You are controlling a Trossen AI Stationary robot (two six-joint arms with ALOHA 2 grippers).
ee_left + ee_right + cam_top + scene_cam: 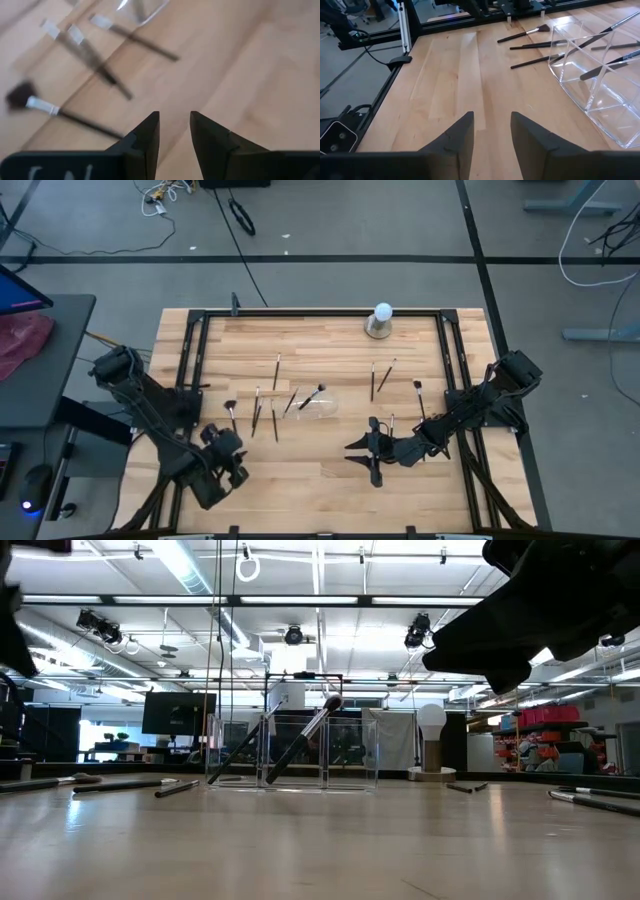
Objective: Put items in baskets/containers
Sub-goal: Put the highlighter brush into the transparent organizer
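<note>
The clear holder stands mid-table, and two dark brushes lean in it with their lower ends on its floor. Several more brushes lie flat on the wood to its left and to its right. My left gripper hovers open near the table's front left, short of the left-hand brushes, with nothing between its fingers. My right gripper stands open in front of the holder, pointing toward the table's left, also empty.
A white ball on a grey base stands at the far edge. A black frame rail runs along the table's sides. Bare wood lies between the two grippers along the near edge.
</note>
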